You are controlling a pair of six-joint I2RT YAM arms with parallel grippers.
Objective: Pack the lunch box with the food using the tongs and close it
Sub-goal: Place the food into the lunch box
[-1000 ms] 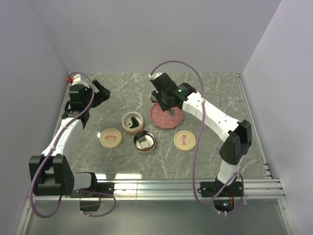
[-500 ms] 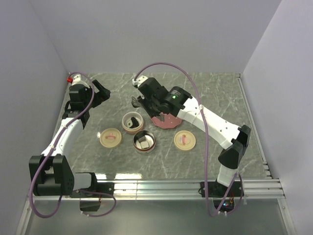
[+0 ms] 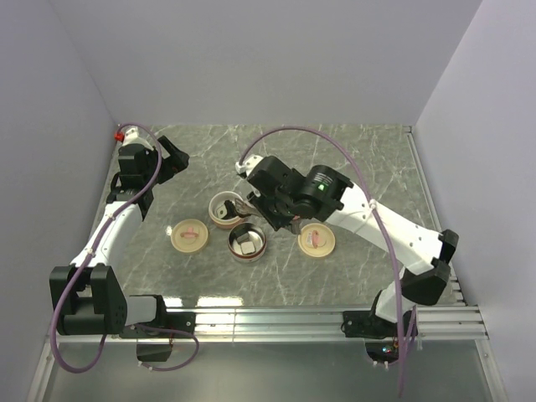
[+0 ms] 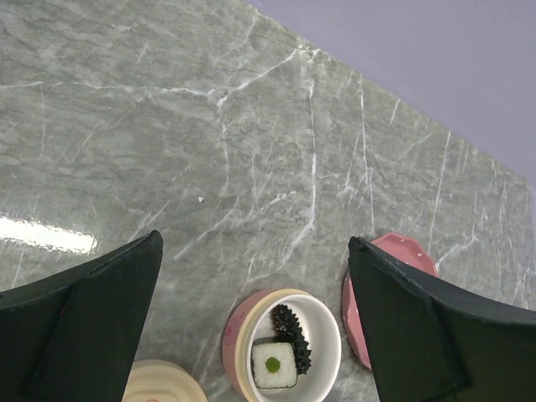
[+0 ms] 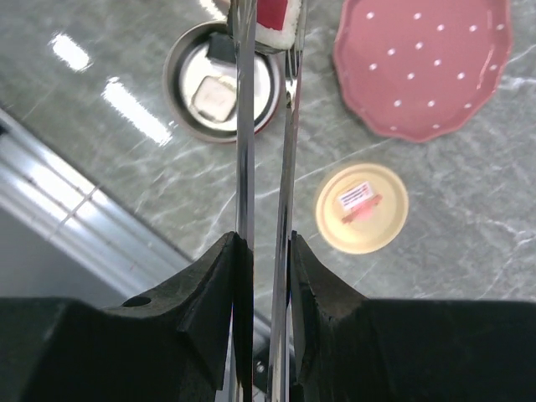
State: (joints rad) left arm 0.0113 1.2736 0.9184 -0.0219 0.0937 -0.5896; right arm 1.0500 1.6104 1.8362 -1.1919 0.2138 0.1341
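Stretched left across the grey marble desk (image 3: 377,159), the right fingers (image 5: 209,285) clamp the thin grey metal tongs (image 5: 244,126), which pinch a red-centred sushi piece (image 5: 275,17) by the rim of the round steel-lined container (image 5: 173,84); the left fingers (image 4: 92,310) gape empty.

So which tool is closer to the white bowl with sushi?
Right. The right tool, holding the tongs, hangs just beside the white bowl; the left tool sits far off by the wall.

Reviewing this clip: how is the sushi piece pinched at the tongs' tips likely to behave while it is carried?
Probably light: the slender tongs carry the sushi piece at their far tips without visibly bowing. It may slip or swivel, since only two narrow metal arms touch it. Its seemingly blocky shape suggests it won't roll once released.
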